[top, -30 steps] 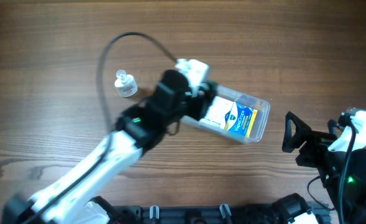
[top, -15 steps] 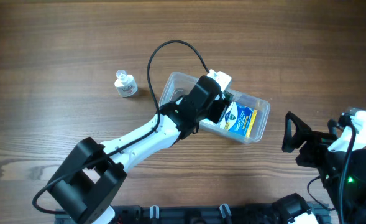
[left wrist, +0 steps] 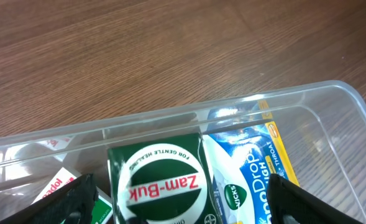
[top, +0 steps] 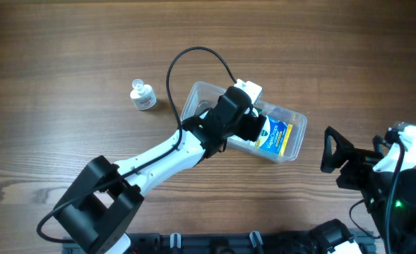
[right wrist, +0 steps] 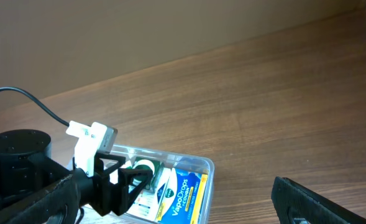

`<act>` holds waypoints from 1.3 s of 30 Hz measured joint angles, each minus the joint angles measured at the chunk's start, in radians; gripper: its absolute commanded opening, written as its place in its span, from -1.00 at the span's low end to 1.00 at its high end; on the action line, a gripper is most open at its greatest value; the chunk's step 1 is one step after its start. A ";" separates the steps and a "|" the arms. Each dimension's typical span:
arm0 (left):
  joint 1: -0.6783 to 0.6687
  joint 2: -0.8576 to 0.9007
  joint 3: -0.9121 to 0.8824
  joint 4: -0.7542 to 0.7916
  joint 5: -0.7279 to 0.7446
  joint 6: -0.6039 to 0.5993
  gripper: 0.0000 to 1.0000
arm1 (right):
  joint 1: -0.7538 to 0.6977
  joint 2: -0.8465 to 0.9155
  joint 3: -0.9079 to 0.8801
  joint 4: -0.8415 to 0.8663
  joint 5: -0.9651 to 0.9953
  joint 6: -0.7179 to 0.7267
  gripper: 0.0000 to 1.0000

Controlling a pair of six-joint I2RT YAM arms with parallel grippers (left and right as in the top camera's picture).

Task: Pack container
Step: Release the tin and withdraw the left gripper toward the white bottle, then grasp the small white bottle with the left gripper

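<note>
The container (top: 297, 134) is a clear rectangular tub in the middle of the table, also in the left wrist view (left wrist: 245, 102) and the right wrist view (right wrist: 209, 167). In it lie a green Zam-Buk box (left wrist: 161, 177) and a blue and yellow Vicks VapoDrops box (left wrist: 257, 165), which also shows in the overhead view (top: 277, 135). My left gripper (top: 252, 125) is just above the tub. Its jaws (left wrist: 183, 202) are wide open on either side of the green box, not touching it. My right gripper (top: 335, 156) is open and empty, right of the tub.
A small white round bottle (top: 143, 95) stands on the wooden table left of the tub. A white box with red lettering (left wrist: 49, 186) lies at the tub's left end. The left arm's black cable (top: 193, 56) loops above the tub.
The left arm has swung right along the tub, uncovering its left end. Over the last half second it has moved down a little. The right arm has not moved.
</note>
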 measured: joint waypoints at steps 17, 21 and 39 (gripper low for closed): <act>0.510 -0.515 0.039 -0.414 -0.138 -0.012 0.35 | 0.000 0.000 0.000 0.000 0.000 0.000 0.99; 0.695 -0.414 0.061 -0.498 0.000 -0.016 0.43 | 0.000 0.000 0.000 0.000 0.000 0.000 0.99; 0.740 -0.058 0.185 -0.558 0.124 0.032 -0.11 | 0.000 0.000 0.000 0.000 0.000 0.000 0.99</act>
